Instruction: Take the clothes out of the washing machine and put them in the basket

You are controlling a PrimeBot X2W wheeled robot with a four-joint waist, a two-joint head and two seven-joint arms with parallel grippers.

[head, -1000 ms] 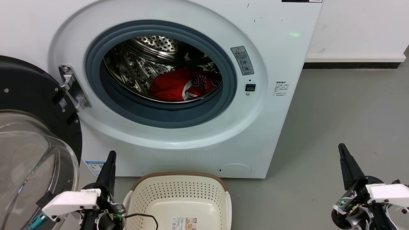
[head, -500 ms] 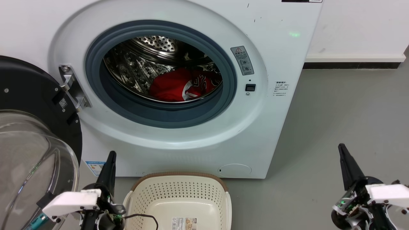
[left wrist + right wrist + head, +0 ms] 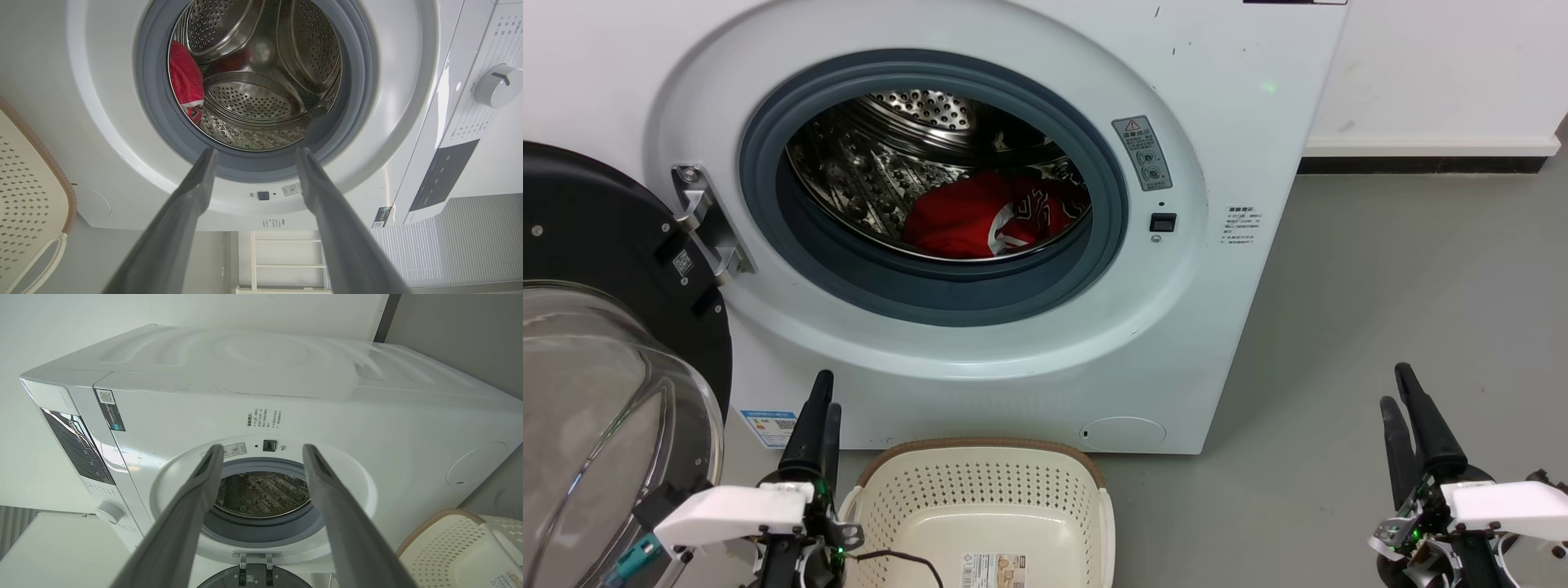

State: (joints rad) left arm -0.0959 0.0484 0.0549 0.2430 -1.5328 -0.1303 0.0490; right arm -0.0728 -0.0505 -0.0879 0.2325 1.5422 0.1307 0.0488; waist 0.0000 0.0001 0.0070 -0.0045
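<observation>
The clothes point(image 3: 980, 220) lie as a crumpled red heap on the floor of the steel drum point(image 3: 874, 163), deep inside the washing machine point(image 3: 1029, 367) and a little toward the right of the porthole as the head view shows it, white trim and dark lettering turned outward. The heap's longer run goes across the drum, side to side, not front to back. Both sets of jaws are released, fingers parted with nothing between them, and both sit well in front of the machine, about level with the opening. The left jaws stand higher than the basket point(image 3: 1094, 482), in front of the porthole; the right jaws are well off to the right over bare floor point(image 3: 1380, 269). In the left wrist view the porthole lies straight ahead between the left fingers point(image 3: 192, 192), and the red cloth point(image 3: 186, 77) sits off to that view's upper left, on the same side as the basket rim point(image 3: 61, 179), which I take to be down in the room. The right wrist view meets the machine at a slant, with bare drum wall between its fingers point(image 3: 192, 494). The left arm looks the nearer and better lined up: its reach would go forward through the grey seal point(image 3: 947, 302), then down onto the heap. The open glass door point(image 3: 613, 384) hangs close on its left and could crowd the elbow.
</observation>
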